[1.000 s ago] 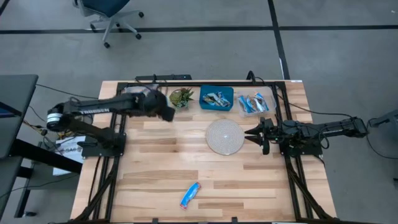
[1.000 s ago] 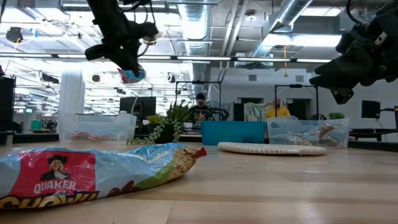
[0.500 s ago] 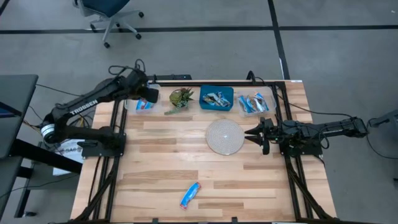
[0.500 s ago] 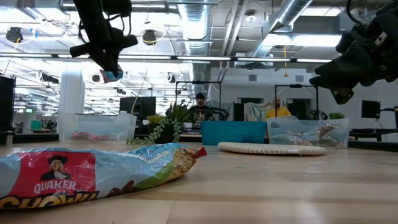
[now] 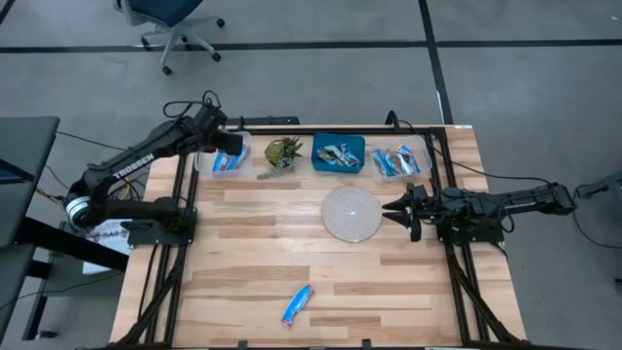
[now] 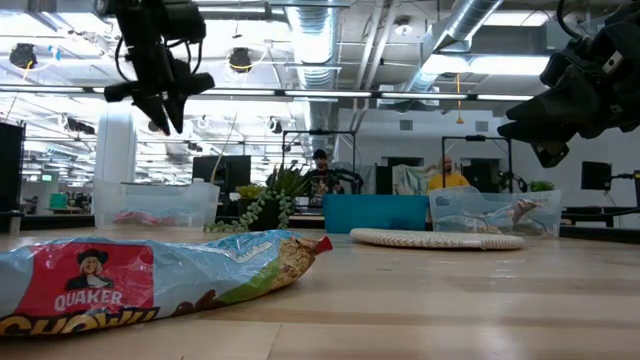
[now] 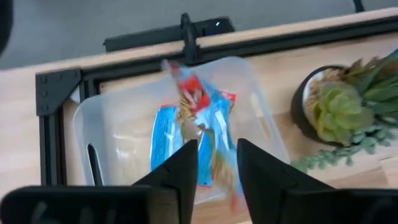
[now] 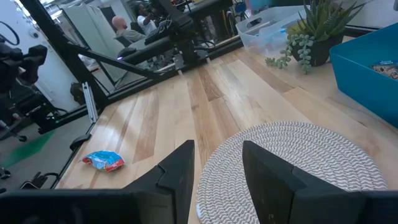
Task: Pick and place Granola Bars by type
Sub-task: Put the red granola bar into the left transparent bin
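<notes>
My left gripper point(image 5: 222, 148) point(image 7: 216, 146) hangs open and empty point(image 6: 160, 110) above the clear bin point(image 7: 93, 112) at the table's far left corner. A blue bar with red ends point(image 7: 189, 93) shows blurred in mid-air over that bin, above light blue bars point(image 7: 168, 140) lying on its floor. One more blue and red granola bar point(image 5: 297, 304) point(image 6: 150, 275) point(image 8: 103, 160) lies flat near the table's near edge. My right gripper point(image 5: 387, 208) point(image 8: 217, 149) waits open, raised beside the round pale disc point(image 5: 351, 214).
A potted green plant point(image 5: 283, 153) stands right of the left bin. A blue bin point(image 5: 338, 153) and a clear bin point(image 5: 398, 160) holding bars sit along the far edge. Bare wood spans the table's middle and near left. People show in the room beyond.
My left gripper has swung from beside the plant toward the table's far left corner and now hangs above the clear bin. It has opened and let go of the blue and red bar, which now falls into that bin.
</notes>
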